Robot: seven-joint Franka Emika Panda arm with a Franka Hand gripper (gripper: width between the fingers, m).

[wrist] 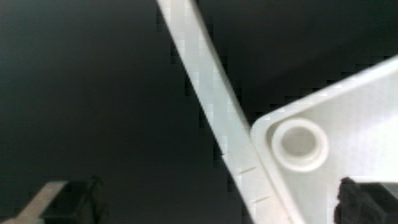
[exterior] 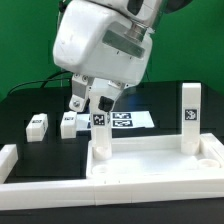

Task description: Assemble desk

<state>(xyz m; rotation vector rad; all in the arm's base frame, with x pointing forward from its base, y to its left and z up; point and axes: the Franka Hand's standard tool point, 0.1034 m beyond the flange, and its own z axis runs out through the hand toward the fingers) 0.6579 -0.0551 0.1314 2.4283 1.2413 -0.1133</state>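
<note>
The white desk tabletop (exterior: 150, 165) lies at the front of the table. Two tagged legs stand upright in its far corners, one on the exterior view's left (exterior: 100, 135) and one on its right (exterior: 190, 115). Two more tagged legs (exterior: 38, 124) (exterior: 68, 124) lie loose on the black table at the left. My gripper (exterior: 90, 103) hangs open and empty in front of the left upright leg. In the wrist view the gripper (wrist: 217, 205) has its dark fingers (wrist: 63, 200) wide apart, over a tabletop corner with an empty round socket (wrist: 299, 143).
The marker board (exterior: 128, 120) lies flat behind the tabletop. Low white border bars run along the left (exterior: 10, 160) and the front (exterior: 100, 200). In the wrist view a long white bar (wrist: 210, 100) runs beside the tabletop corner over the black table.
</note>
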